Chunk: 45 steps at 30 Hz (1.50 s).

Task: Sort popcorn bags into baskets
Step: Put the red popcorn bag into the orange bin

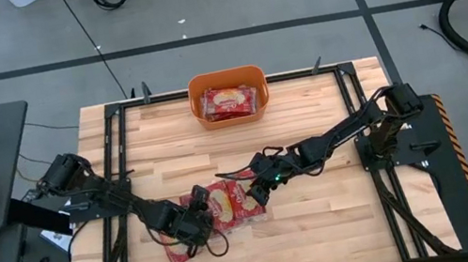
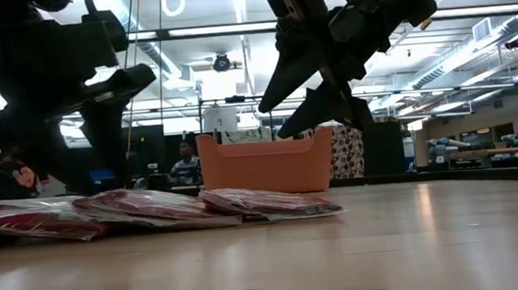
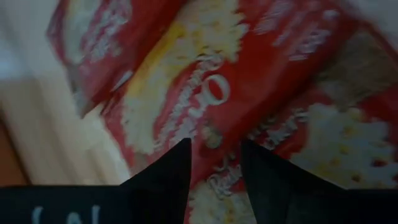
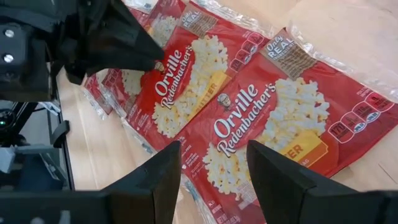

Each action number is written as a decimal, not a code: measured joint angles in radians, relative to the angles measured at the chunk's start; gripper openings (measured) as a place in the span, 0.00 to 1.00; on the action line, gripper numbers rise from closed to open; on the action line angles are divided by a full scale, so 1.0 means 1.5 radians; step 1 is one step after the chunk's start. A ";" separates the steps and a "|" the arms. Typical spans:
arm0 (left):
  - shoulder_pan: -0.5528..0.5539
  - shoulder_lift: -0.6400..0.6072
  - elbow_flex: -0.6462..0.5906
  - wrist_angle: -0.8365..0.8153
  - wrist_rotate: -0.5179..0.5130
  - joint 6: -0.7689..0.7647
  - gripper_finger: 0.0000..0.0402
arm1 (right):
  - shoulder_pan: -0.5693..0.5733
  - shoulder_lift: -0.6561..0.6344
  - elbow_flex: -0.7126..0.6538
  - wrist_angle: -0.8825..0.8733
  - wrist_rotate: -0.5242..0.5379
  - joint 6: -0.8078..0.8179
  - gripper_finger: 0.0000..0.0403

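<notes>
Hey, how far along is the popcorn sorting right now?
Partly done. The orange basket at the table's far edge already holds at least one popcorn bag. Nothing is lifted: the left hand sits low over the pile of bags near the table's middle, and the right hand hovers open above the same pile. Several overlapping bags there remain to be moved.

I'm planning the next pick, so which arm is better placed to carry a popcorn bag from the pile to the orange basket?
Probably right. The right gripper hangs open directly above a popcorn bag, and its arm lies nearer the basket. The left gripper sits farther away.
</notes>
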 joint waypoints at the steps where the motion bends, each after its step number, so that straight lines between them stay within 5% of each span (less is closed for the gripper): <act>1: 0.003 0.000 0.000 0.002 0.007 0.011 0.35 | 0.000 0.000 0.000 0.001 0.000 0.001 0.47; 23: 0.086 0.022 0.002 0.029 0.140 0.165 0.34 | 0.000 0.000 0.000 0.028 0.011 0.017 0.47; 33: 0.086 0.032 0.000 0.053 0.145 0.098 0.03 | 0.000 0.000 0.000 0.040 0.021 0.016 0.47; 45: 0.114 -0.080 0.000 -0.003 0.147 0.031 0.01 | -0.015 0.000 0.000 0.024 -0.056 0.012 0.47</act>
